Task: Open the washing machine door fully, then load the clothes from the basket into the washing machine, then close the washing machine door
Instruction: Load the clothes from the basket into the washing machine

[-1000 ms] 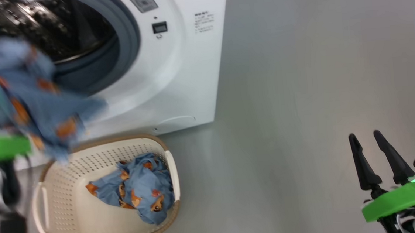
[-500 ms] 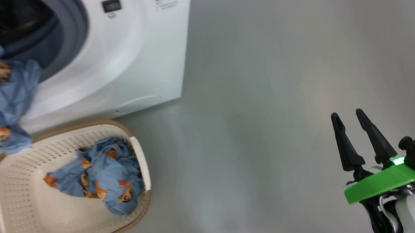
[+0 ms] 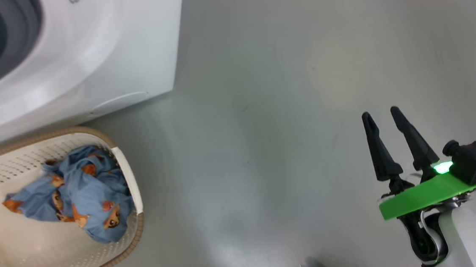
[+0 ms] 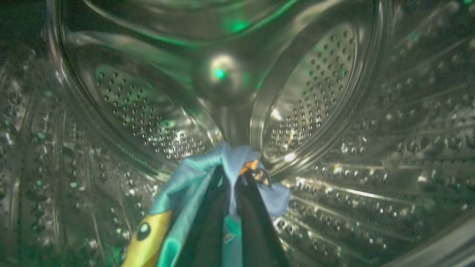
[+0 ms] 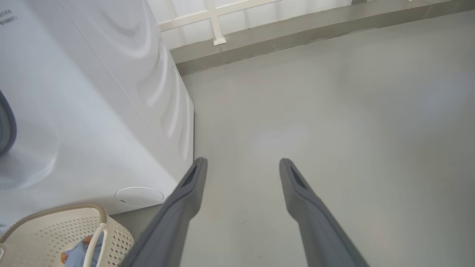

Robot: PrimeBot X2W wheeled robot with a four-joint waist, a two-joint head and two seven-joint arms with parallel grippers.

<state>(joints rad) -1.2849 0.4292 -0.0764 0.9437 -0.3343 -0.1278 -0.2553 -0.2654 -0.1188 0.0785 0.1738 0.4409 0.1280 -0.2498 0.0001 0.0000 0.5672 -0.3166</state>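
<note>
— How does the left gripper [image 4: 233, 177] stand?

— Its two long dark fingers [image 4: 207, 222] are pressed together, pinching a fold of the light blue bear-printed clothes [image 4: 185, 185] between them.

— And the right gripper [image 3: 380, 113]?

— Spread wide and holding nothing. Its dark tapered fingers [image 3: 377, 152] point up and slightly left in the head view. Behind them sit a bright green wrist plate [image 3: 421, 197], a black wrist camera [image 3: 474, 160] and the pale white forearm [image 3: 471, 238].
</note>
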